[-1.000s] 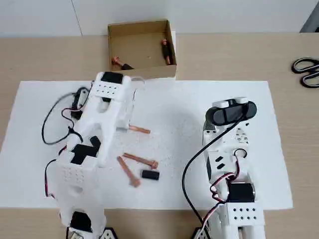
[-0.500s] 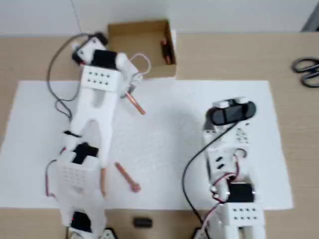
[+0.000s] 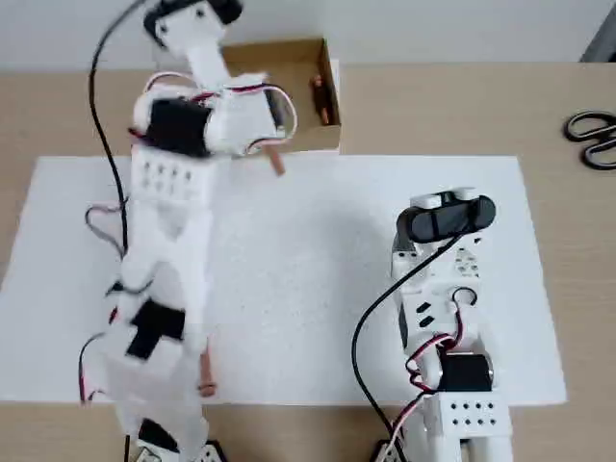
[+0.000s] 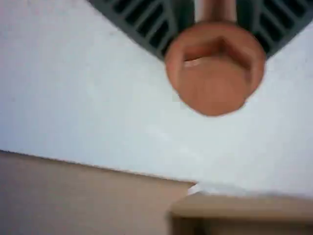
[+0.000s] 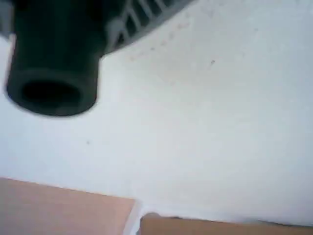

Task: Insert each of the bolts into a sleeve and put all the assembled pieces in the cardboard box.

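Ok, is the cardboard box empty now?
Not empty: a sleeved bolt lies by the right wall of the cardboard box; the left arm hides its left part.

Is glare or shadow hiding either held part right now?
High view: even light; the white sheet is bright, yet the copper bolt stands out. Left wrist view: a small highlight on the bolt's head. Right wrist view: the black sleeve has a dark bore, outline plain.

The left arm (image 3: 164, 241) and right arm (image 3: 472, 269) are white, blocky shells with black motors (image 3: 178, 125) and rows of small holes (image 3: 164, 178). Black and red wires (image 3: 421, 369) run along both; the right's black cable (image 3: 355, 337) loops wide.
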